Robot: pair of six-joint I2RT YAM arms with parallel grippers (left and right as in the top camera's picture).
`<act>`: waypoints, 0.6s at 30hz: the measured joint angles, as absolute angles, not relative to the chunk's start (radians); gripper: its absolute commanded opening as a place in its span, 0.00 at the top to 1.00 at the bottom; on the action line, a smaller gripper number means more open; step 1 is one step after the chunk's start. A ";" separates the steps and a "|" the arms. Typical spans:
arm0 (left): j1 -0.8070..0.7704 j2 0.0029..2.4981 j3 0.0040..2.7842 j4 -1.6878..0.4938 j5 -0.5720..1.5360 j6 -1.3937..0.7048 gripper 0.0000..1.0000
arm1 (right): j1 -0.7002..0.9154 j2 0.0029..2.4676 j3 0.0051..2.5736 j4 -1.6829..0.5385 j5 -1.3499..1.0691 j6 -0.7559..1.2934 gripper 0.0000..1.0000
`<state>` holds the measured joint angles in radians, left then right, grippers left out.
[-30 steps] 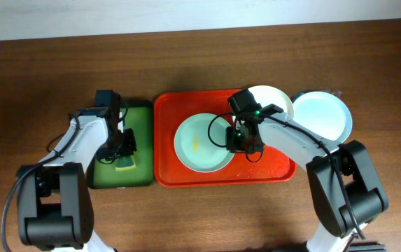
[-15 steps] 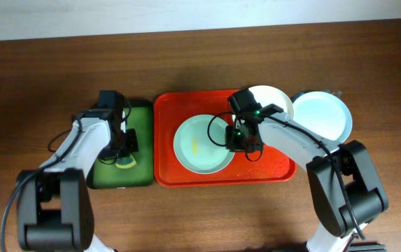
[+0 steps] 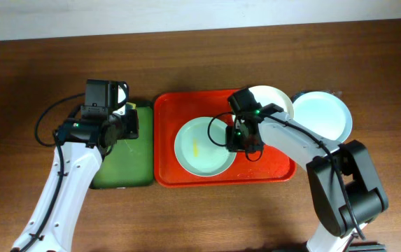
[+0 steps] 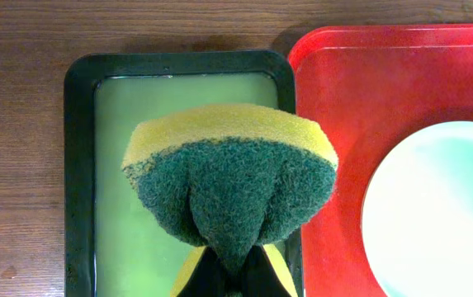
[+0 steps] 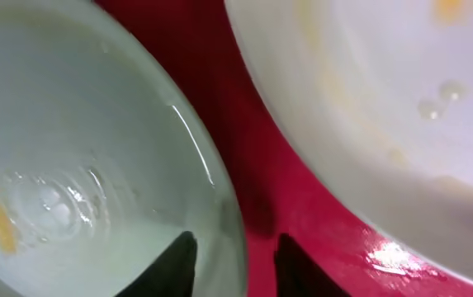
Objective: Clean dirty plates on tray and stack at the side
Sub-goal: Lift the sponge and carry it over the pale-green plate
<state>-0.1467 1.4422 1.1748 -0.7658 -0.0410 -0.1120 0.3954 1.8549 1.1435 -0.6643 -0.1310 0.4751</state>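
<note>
A pale blue-green plate (image 3: 200, 145) with a yellow smear lies on the red tray (image 3: 169, 112). My right gripper (image 3: 238, 143) is partly open around that plate's right rim, one finger inside and one outside, as the right wrist view (image 5: 232, 264) shows. A white-cream plate (image 3: 273, 101) with a yellow smear rests at the tray's back right corner. Another pale blue-green plate (image 3: 322, 115) lies on the table to the right of the tray. My left gripper (image 4: 232, 276) is shut on a yellow and green sponge (image 4: 232, 177), held above the dark green tray (image 4: 79, 165).
The dark green tray (image 3: 120, 171) is empty and sits right against the red tray's left side. The brown wooden table (image 3: 200, 217) surrounds both trays. A pale wall edge runs along the back.
My left gripper has lifted the sponge off the green tray and moved up and back. The right gripper and the plates have not moved.
</note>
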 measured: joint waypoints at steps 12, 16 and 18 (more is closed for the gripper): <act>-0.147 1.461 1.174 -0.758 -0.041 -0.112 1.00 | 0.395 1.856 1.149 -0.699 -0.132 0.521 0.96; -0.147 1.507 1.174 -0.758 -0.041 -0.112 1.00 | 0.395 1.856 1.149 -0.685 -0.178 0.524 0.85; -0.147 1.526 1.174 -0.758 -0.041 -0.112 1.00 | 0.395 1.856 1.149 -0.673 -0.176 0.525 0.84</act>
<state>-0.1467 1.5265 1.1744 -0.7578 -0.0414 -0.1120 0.3954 1.8561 1.1488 -0.6727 -0.1764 0.5255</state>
